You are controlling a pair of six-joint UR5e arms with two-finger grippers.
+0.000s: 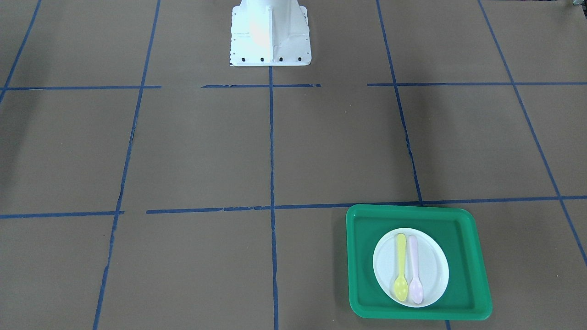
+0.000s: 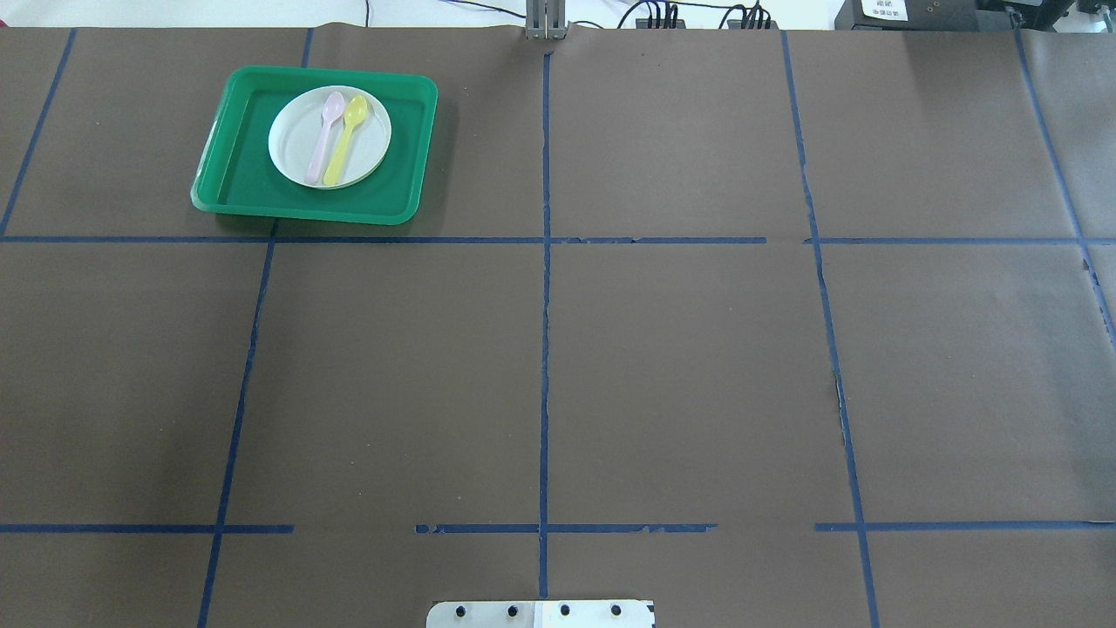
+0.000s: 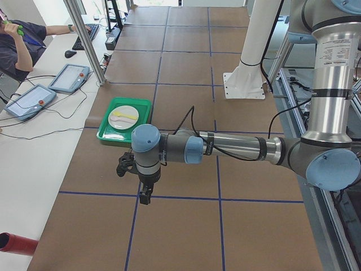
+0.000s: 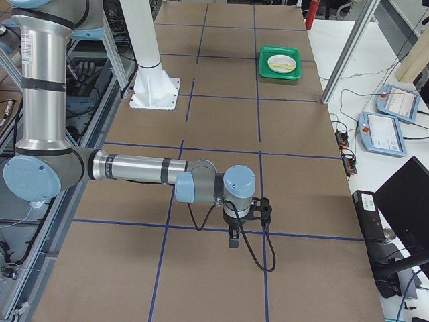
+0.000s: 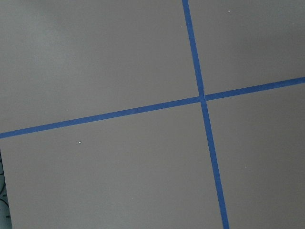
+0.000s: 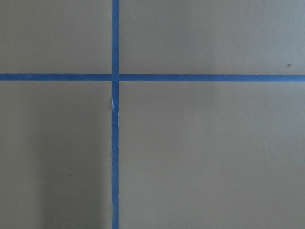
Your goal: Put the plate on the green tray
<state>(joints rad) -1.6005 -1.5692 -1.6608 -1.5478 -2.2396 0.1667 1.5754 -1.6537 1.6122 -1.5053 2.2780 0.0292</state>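
Observation:
The green tray (image 1: pixel 362 256) lies on the brown table at its far left side in the overhead view (image 2: pixel 235 187). A white round plate (image 1: pixel 385 261) rests flat inside it, with a yellow spoon (image 1: pixel 401 270) and a pink spoon (image 1: pixel 415 270) lying side by side on it. My left gripper (image 3: pixel 145 195) hangs over bare table, well short of the tray (image 3: pixel 107 132). My right gripper (image 4: pixel 233 238) hangs over the table's other end, far from the tray (image 4: pixel 265 67). I cannot tell whether either gripper is open or shut. Both wrist views show only brown paper and blue tape.
The white robot pedestal (image 1: pixel 270 36) stands at the table's robot side. A metal post (image 3: pixel 84 39) stands at the operators' edge near the tray. Teach pendants (image 3: pixel 34 99) and a seated person are on the bench beyond. Blue tape lines grid the table.

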